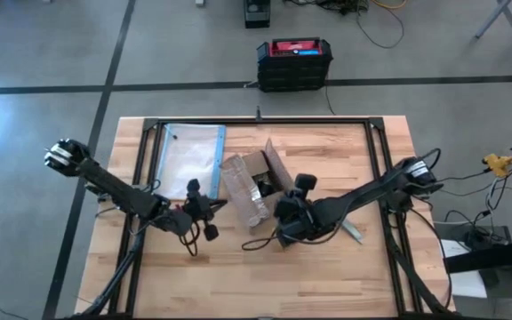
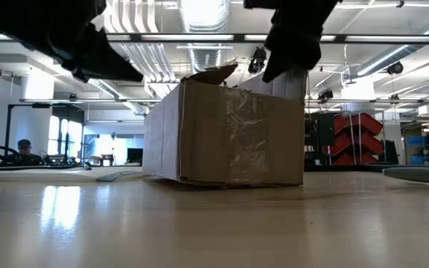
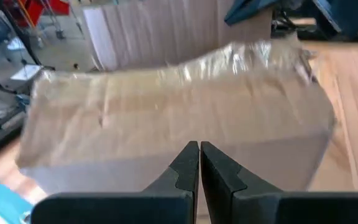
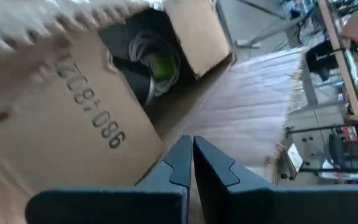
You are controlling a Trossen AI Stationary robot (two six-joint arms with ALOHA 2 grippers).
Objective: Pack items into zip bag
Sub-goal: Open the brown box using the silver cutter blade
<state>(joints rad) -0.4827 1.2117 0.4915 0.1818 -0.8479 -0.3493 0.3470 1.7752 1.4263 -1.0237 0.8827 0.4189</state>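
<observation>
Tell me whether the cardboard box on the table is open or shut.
Open. The box has its flaps folded outward in the high view, and the right wrist view looks past a flap into its dark inside.

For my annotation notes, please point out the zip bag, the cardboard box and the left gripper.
zip bag (image 1: 188,156): high view, middle of the clear plastic.
cardboard box (image 2: 226,138): low view, taped side wall.
left gripper (image 3: 199,149): left wrist view, between the shut fingertips.

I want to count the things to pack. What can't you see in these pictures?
- Items: the cardboard box walls hide most of its inside in the high view.
- Box contents: blurred in the right wrist view.
- Zip bag: contents too small in the high view.
</observation>
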